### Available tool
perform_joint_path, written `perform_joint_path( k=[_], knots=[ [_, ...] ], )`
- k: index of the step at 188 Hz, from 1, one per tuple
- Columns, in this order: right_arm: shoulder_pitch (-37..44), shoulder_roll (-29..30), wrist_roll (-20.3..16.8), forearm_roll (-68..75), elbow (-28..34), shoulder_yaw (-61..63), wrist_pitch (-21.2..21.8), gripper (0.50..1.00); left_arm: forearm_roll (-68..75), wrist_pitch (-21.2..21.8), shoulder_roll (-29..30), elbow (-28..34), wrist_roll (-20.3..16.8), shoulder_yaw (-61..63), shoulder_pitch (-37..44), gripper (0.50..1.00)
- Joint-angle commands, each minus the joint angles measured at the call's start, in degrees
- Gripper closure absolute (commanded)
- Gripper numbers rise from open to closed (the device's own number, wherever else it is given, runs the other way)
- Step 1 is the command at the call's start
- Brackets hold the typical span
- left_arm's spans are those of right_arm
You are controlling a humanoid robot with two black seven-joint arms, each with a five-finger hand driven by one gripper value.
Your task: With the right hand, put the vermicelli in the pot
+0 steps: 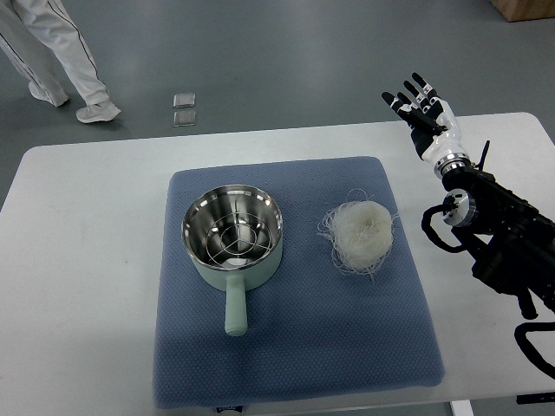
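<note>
Your right robot hand (422, 106) hangs raised at the bench's (87, 225) far right, fingers spread, holding nothing. Vermicelli (361, 232) lies on the blue mat (295, 347), just right of the pot (232, 236), probably staged for a short carry.

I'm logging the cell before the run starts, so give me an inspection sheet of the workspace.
Surface: white table with a blue mat on it.
Job's things: pot on the mat, handle toward the robot, no vermicelli inside; vermicelli nest on the mat to its right, apart from it.
Clutter: nothing seen on the table.
Grippers: right hand raised, fingers spread, holding nothing; left not in view.
Cables: black loops on the right arm.
Surroundings: grey floor, a person's legs at the far left, two small clear objects.
</note>
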Motion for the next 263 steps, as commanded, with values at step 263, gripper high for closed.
perform_joint_path(
  k=[263],
  knots=[
    [3.1, -25.8, 0.1, -58.1, 24.1, -11.7, 18.3, 0.579, 0.0, 0.0, 0.0, 0.0, 0.0, -0.1, 0.0, 0.500]
  ],
)
